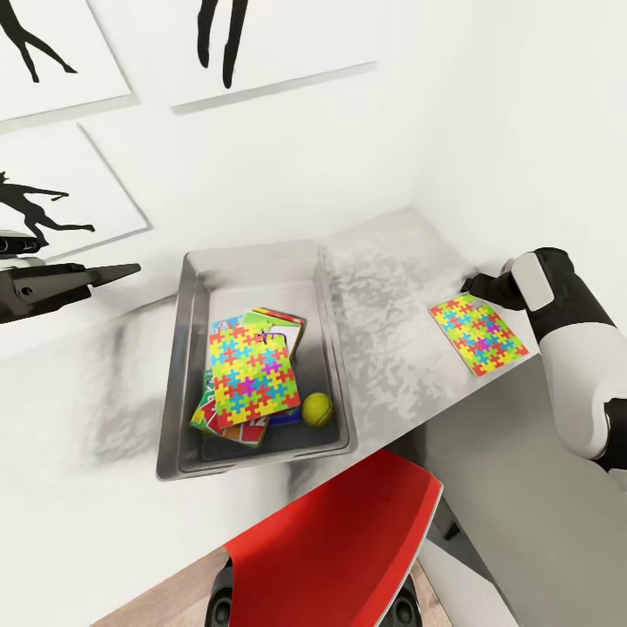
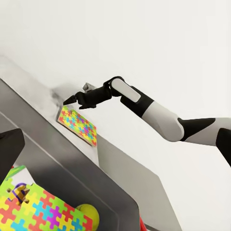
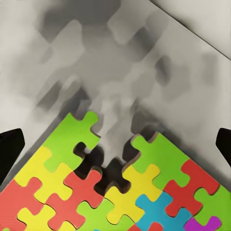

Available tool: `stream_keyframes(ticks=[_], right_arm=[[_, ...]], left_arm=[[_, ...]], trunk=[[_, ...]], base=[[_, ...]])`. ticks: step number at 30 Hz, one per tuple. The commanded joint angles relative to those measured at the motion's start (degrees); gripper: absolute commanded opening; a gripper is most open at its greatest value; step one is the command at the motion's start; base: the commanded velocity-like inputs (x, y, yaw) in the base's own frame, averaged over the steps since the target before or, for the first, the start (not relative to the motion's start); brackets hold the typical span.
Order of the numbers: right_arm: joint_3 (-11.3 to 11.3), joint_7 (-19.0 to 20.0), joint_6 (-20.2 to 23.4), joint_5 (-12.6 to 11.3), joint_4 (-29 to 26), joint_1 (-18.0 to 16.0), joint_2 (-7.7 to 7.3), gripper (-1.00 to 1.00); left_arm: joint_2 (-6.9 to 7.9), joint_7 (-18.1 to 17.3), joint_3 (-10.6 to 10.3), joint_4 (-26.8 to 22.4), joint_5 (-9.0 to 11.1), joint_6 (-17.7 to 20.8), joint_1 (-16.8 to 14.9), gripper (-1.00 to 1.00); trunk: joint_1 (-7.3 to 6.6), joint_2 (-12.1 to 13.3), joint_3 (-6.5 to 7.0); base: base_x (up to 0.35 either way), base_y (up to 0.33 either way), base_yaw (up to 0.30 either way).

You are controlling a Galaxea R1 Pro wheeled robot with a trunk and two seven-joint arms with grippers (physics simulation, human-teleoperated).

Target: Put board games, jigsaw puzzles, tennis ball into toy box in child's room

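Room: white walls with black dancer-silhouette pictures on the far left wall
Table: pale speckled top running into the far right corner, a red chair at its near edge
Toy box: light grey bin on the table, left of centre
Inside the box: one jigsaw puzzle lies on top of the stacked board games; the tennis ball sits in the near right corner
Second jigsaw puzzle: flat on the table at the right, well apart from the box, with a piece-shaped gap at its far corner
Right gripper: just beyond that puzzle's far corner, holding nothing; fingers spread wide in its wrist view
Left gripper: hovering left of the box, empty; cannot tell how far its jaws are parted
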Motion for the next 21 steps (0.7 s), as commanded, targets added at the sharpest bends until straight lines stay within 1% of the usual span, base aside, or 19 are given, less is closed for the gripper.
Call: stream_keyframes(ticks=[1,14,21], right_arm=[[-0.04,-0.51,0.12,-0.60,-0.05,-0.03,0.04,1.00],[-0.04,-0.51,0.13,-0.59,-0.09,-0.03,0.20,1.00],[-0.04,-0.51,0.16,-0.73,-0.14,-0.03,0.00,1.00]], left_arm=[[0.02,-0.22,-0.02,0.00,-0.05,0.61,-0.03,1.00],[0.02,-0.22,0.03,-0.03,-0.02,0.61,-0.08,1.00],[0.02,-0.22,-0.01,-0.08,-0.02,0.61,-0.08,1.00]], trunk=[[0.03,-0.09,-0.07],[0.03,-0.09,-0.07],[0.03,-0.09,-0.07]], base=[[0.000,0.000,0.000],[0.000,0.000,0.000],[0.000,0.000,0.000]])
